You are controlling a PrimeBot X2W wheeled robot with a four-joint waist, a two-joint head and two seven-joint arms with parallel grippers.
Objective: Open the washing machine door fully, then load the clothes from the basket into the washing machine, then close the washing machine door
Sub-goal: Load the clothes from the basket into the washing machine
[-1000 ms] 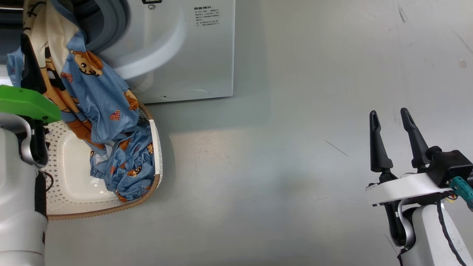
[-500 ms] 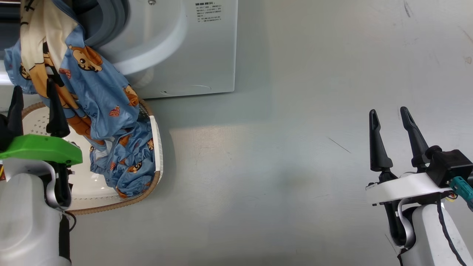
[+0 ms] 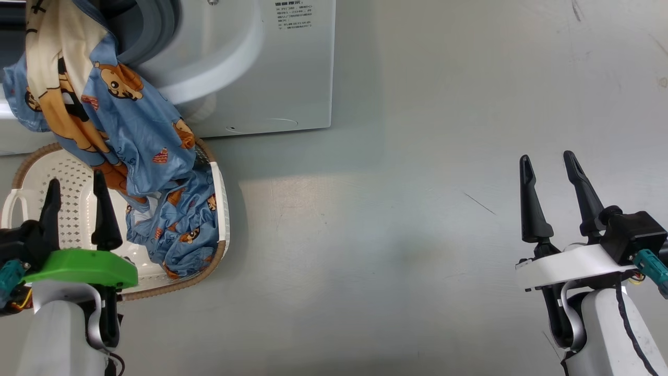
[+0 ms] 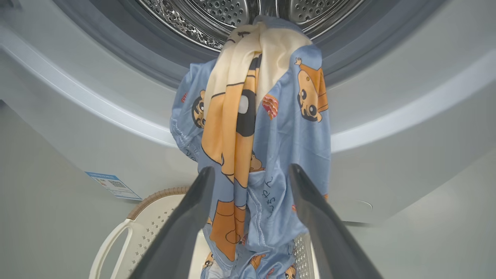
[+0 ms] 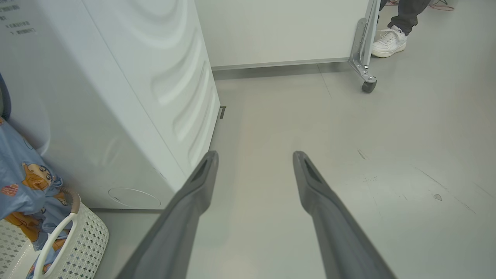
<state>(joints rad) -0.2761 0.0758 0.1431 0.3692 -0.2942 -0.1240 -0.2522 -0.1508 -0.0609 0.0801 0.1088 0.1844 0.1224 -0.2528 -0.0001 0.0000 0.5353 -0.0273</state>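
Note:
The washing machine [image 3: 271,78] stands at the upper left, its steel drum [image 4: 232,7] uncovered. The clothes [image 3: 135,130], light blue with orange cartoon figures plus a cream piece, hang from the drum's lip down into the basket [image 3: 180,284]. They also show in the left wrist view as clothes [image 4: 271,135] draped over the grey gasket. My left gripper [image 3: 75,177] is open and empty above the basket's left half, short of the cloth. My right gripper [image 3: 546,155] stands open and empty far to the right over the floor. A dark strip at the upper left edge may be the door; I cannot tell.
Grey floor [image 3: 391,235] stretches between the basket and my right arm. In the right wrist view the washer's side [image 5: 116,97] is close on the left. Beyond it stand a white panel on a caster [image 5: 368,85] and a person's white shoe [image 5: 389,40].
My left gripper has drawn back from the hanging clothes, down and to the right, open and empty. The clothes stay draped from the drum. The right arm has hardly moved.

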